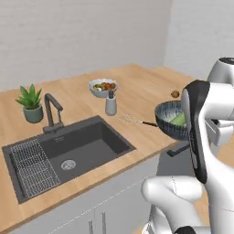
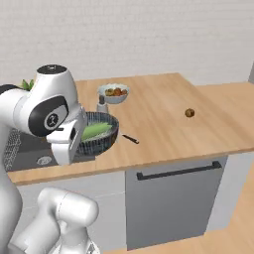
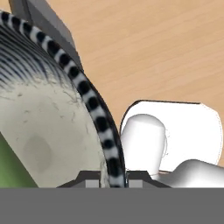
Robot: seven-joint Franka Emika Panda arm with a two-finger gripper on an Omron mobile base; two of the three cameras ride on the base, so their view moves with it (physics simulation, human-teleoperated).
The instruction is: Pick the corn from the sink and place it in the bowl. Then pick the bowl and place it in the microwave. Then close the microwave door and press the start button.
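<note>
My gripper is shut on the rim of the bowl, one fingertip inside the striped edge and one outside. The bowl is dark and streaked outside and pale inside. It hangs tilted over the counter's front edge, right of the sink. The yellow-green corn lies inside the bowl; in the right base view the corn rests against its near wall. In the left base view my arm hides the fingers. The green patch at the lower left of the hand view is the corn. The microwave and its door are out of view.
A small pale bowl of food and a grey shaker stand behind the sink's right end. A dark utensil lies on the counter near the held bowl. Further off are a brown nut-like thing, a potted plant and the black tap.
</note>
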